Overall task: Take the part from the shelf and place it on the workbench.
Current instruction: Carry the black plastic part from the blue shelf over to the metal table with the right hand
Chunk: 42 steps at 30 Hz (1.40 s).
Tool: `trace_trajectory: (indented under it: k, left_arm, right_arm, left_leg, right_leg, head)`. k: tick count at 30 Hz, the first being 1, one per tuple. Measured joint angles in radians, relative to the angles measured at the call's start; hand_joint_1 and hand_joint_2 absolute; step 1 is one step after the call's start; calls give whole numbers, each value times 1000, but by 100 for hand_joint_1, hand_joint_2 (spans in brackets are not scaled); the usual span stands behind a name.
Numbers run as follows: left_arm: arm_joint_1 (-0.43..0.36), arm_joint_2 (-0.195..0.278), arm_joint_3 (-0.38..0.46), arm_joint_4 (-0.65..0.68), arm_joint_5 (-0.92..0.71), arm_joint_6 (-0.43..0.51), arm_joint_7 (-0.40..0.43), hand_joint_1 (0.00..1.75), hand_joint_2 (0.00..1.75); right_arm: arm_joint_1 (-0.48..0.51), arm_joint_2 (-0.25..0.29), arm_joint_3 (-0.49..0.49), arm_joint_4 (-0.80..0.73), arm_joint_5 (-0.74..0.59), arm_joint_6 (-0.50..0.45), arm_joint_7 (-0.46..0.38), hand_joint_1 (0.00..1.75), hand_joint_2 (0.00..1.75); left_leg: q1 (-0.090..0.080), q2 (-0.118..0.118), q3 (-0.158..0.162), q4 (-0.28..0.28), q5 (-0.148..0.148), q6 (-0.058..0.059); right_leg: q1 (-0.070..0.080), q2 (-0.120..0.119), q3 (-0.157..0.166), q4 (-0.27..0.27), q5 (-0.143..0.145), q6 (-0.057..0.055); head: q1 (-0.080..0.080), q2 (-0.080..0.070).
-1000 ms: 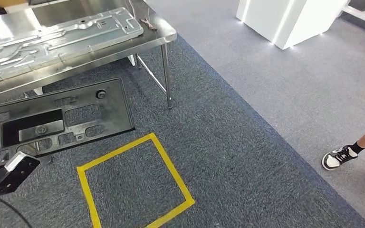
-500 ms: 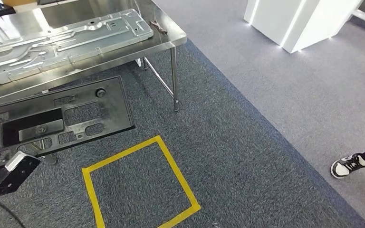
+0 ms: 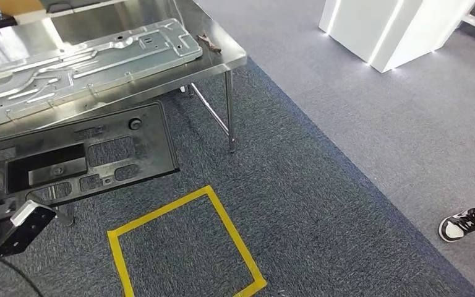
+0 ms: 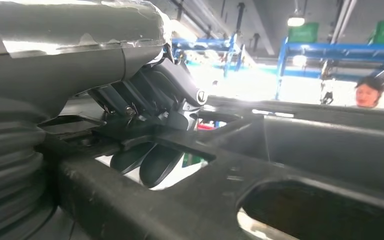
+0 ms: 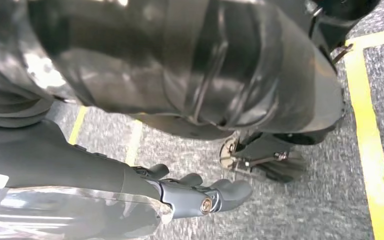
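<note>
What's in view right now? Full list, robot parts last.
black plastic part: 1, black, carried in front of the workbench edge
metal panel: 1, silver, flat on the workbench
workbench: 1, steel, upper left
tape square: 1, yellow, on the carpet
white cabinet: 1, white, upper right
person's shoe: 1, black and white, right edge
left hand: grips the black plastic part
right hand: hangs open above the floor

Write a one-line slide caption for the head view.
Left hand holds a black plastic panel beside a steel workbench bearing a stamped metal plate, above a yellow tape square.
</note>
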Motion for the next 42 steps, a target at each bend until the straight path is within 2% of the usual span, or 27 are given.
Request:
trace_trajectory:
  k: [2,4,6,8,9,10,12,13,14,15,17,19,20,22,24,25,26,28,30,33,34,36,38,39,40,41,42]
  left_arm:
    - [0,0,0,-1,-3,1,0,175,175]
    - [-2,0,0,-3,-5,1,0,175,175]
    - [-4,0,-1,-4,-5,2,-1,175,175]
    - [-2,-1,-3,-4,-6,2,-1,175,175]
    - [-1,-1,-4,-4,-7,2,-1,175,175]
    - [0,-1,-5,-4,-8,2,-2,175,175]
    - [0,-1,-6,-4,-8,2,-2,175,175]
    - [0,-1,-7,-3,-8,1,-2,175,175]
    - [-1,-1,-8,-3,-8,1,-2,175,175]
    - [-1,-2,-8,-3,-9,1,-2,175,175]
    - [-2,-3,-9,-4,-9,1,-2,175,175]
    - [-2,-3,-9,-5,-10,2,-3,175,175]
    - [-3,-2,-9,-6,-10,2,-3,175,175]
    - [-4,-2,-10,-6,-11,2,-3,175,175]
    - [-1,-3,-11,-6,-13,2,-3,175,175]
    - [0,-3,-12,-6,-13,2,-3,175,175]
    - [0,-3,-12,-6,-14,2,-3,175,175]
    - [0,-3,-13,-6,-15,2,-4,175,175]
    - [1,-3,-14,-7,-15,2,-4,175,175]
    - [-1,-3,-15,-10,-16,2,-4,175,175]
    - [-3,-3,-15,-11,-16,2,-4,175,175]
    - [-5,-3,-15,-12,-16,3,-4,175,175]
    - [-5,-3,-16,-12,-18,3,-5,175,175]
    - [-3,-3,-17,-12,-18,2,-5,175,175]
    - [-1,-3,-17,-12,-18,2,-6,175,175]
    - [0,-3,-17,-12,-19,2,-6,175,175]
    - [0,-3,-17,-12,-19,2,-6,175,175]
  right_arm:
    - [-3,0,0,0,0,0,0,0,0]
    - [-3,0,0,0,0,0,0,0,0]
    - [-3,0,0,0,1,0,0,0,0]
    - [-3,0,0,0,1,0,0,0,0]
    - [-2,-1,0,0,1,0,0,0,0]
    - [-1,-1,0,0,1,0,0,0,0]
    - [3,-1,0,0,1,0,1,0,0]
    - [5,-2,0,0,1,0,1,0,0]
    - [4,-2,0,0,1,0,1,0,0]
    - [4,-2,0,0,1,0,1,0,0]
    - [1,-1,0,0,2,0,2,0,0]
    - [2,0,0,0,2,0,2,0,0]
    - [2,0,0,0,2,0,2,0,0]
    - [1,0,0,0,2,0,2,0,0]
    - [1,0,0,0,2,0,2,0,0]
    - [2,0,0,0,2,0,2,0,0]
    - [3,0,0,0,2,0,2,0,0]
    - [4,1,0,1,2,0,2,0,0]
    - [0,2,0,2,3,0,2,0,0]
    - [-1,2,0,2,3,1,2,0,0]
    - [-2,2,0,2,3,1,2,0,0]
    - [-4,2,0,2,4,1,2,0,0]
    - [-5,2,0,2,4,1,2,0,0]
    - [-4,2,0,2,4,1,2,0,0]
    - [-3,2,0,2,4,1,2,0,0]
    - [-1,2,0,2,4,1,2,0,0]
    - [0,1,0,2,5,0,2,0,0]
  left_leg:
    - [0,-4,14,-13,-12,20]
    - [3,-8,35,-21,-22,37]
    - [1,-9,51,-24,-34,50]
    - [-4,-11,67,-24,-49,55]
    - [-6,-13,77,-24,-58,55]
    - [-8,-15,89,-24,-67,55]
    - [-11,-17,115,-24,-88,51]
    - [-13,-18,126,-24,-98,47]
    - [-15,-18,133,-25,-109,41]
    - [-16,-19,139,-24,-115,36]
    - [-17,-19,148,-19,-119,24]
    - [-15,-16,134,33,-122,15]
    - [-13,-15,107,84,-133,10]
    - [-8,-12,27,206,-181,-1]
    - [-3,-12,-36,260,-218,-9]
    - [-1,-11,-47,244,-209,-10]
    - [-1,-10,-42,194,-173,-8]
    - [-4,-6,-17,69,-68,1]
    - [-11,-3,-2,6,-20,14]
    - [-10,-6,22,-9,-21,37]
    - [-8,-7,32,-14,-20,43]
    - [-5,-7,49,-20,-25,50]
    - [-6,-7,60,-20,-36,55]
    - [-6,-9,67,-20,-44,55]
    - [-5,-10,76,-20,-52,54]
    - [-5,-11,89,-20,-61,52]
    - [-5,-12,101,-20,-71,49]
  right_leg:
    - [-1,-2,3,11,2,12]
    - [-2,-2,-24,75,-6,17]
    - [-1,-1,-105,195,-42,17]
    - [0,-1,-191,291,-78,17]
    - [1,-1,-215,298,-75,15]
    - [2,-1,-224,277,-54,13]
    - [10,-1,-203,155,47,0]
    - [15,0,-191,101,84,-7]
    - [19,1,-181,59,114,-14]
    - [21,2,-178,43,122,-19]
    - [20,2,-163,38,114,-27]
    - [15,3,-138,30,106,-38]
    - [12,3,-126,26,100,-42]
    - [12,3,-107,23,85,-46]
    - [12,5,-86,23,66,-44]
    - [12,5,-73,23,56,-43]
    - [12,6,-58,23,45,-41]
    - [12,6,-34,23,25,-34]
    - [13,8,-20,21,10,-22]
    - [15,7,-6,36,9,-1]
    - [15,6,-14,61,3,3]
    - [13,6,-69,159,-36,8]
    - [13,6,-156,279,-88,15]
    - [13,6,-189,308,-99,18]
    - [13,6,-205,305,-93,20]
    - [13,6,-204,264,-60,19]
    - [12,6,-192,200,-10,17]
  head:
    - [0,0]
    - [0,0]
    - [1,0]
    - [1,0]
    - [1,0]
    - [1,0]
    - [1,0]
    - [1,0]
    - [1,0]
    - [1,0]
    - [1,0]
    - [1,0]
    - [1,0]
    - [0,0]
    - [0,0]
    - [0,0]
    - [0,0]
    - [1,0]
    - [1,0]
    - [1,0]
    - [1,0]
    - [1,0]
    - [1,0]
    - [1,0]
    - [1,0]
    - [1,0]
    - [1,0]
